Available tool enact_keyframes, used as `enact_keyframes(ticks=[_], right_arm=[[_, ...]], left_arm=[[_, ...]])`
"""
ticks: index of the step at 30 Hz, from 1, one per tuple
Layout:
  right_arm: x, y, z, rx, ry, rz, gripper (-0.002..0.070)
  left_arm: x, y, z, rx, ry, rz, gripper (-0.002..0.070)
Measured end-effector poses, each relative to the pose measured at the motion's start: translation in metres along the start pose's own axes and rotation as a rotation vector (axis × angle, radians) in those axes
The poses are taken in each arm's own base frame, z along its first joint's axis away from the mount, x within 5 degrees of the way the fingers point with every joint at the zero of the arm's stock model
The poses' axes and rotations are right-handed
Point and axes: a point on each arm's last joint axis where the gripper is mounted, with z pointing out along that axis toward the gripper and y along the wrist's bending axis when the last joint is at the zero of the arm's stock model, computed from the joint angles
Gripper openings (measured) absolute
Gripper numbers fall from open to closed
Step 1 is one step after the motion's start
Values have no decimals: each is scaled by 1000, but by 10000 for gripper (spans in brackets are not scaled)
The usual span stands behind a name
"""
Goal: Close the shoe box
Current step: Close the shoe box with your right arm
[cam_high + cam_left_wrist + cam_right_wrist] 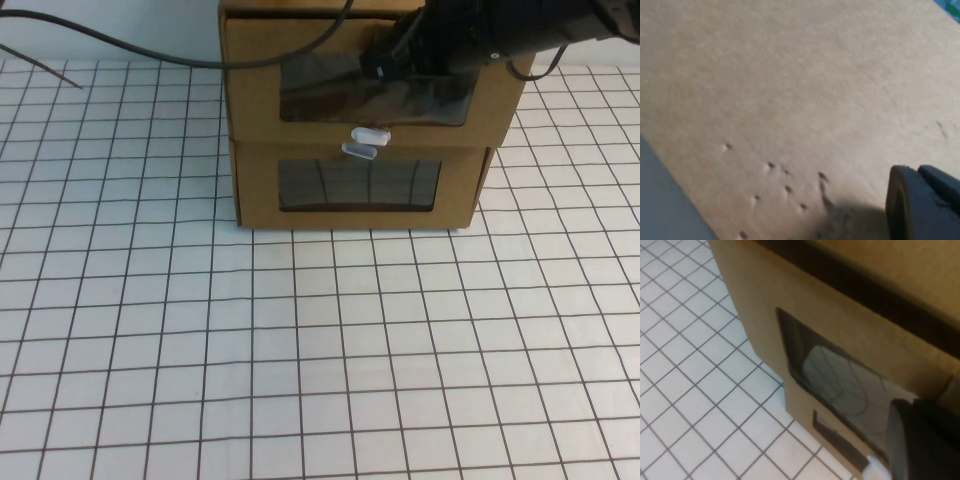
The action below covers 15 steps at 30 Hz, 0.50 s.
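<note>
High view: two brown cardboard boxes stacked at top centre of the frame on a white gridded table (300, 350). The upper one is the shoe box (255, 90), with a wide clear window (330, 100) and a small white pull tab (368, 133) at the lower edge of its front. Its front overhangs the lower box (258, 185) slightly. The lower box has a smaller window (358, 185) and its own white tab (358, 152) at the upper edge, just beneath the shoe box's tab. The right gripper (385, 58) comes in from the upper right, its dark body over the upper right part of the shoe box front; fingers not resolvable, cannot tell whether open or closed. A black cable (120, 45) runs across the upper left.

Left wrist view: frame filled by plain brown cardboard (790, 90) with small dents, very close. Two dark fingertips of the left gripper (920, 205) show at lower right; opening state cannot be told.

Right wrist view: shoe box front with window (840, 380) runs diagonally; the lower box's window (840, 440) below it. Dark gripper finger (920, 440) at lower right, white tab (875, 471) just beside it
</note>
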Motion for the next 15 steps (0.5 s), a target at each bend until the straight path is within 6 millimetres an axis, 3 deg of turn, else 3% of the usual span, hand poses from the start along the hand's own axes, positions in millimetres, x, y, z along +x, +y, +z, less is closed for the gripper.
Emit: enact_keyframes(ticks=[5, 11, 15], right_arm=[[-4, 4, -17, -19, 12, -17, -14], [-22, 31, -76, -46, -10, -89, -14], [-18, 53, -115, -33, -43, -102, -14]], left_arm=[[-15, -24, -35, -29, -37, 64, -5], [-33, -73, -103, -62, -96, 167, -5], [-33, -106, -148, -84, -97, 217, -5]])
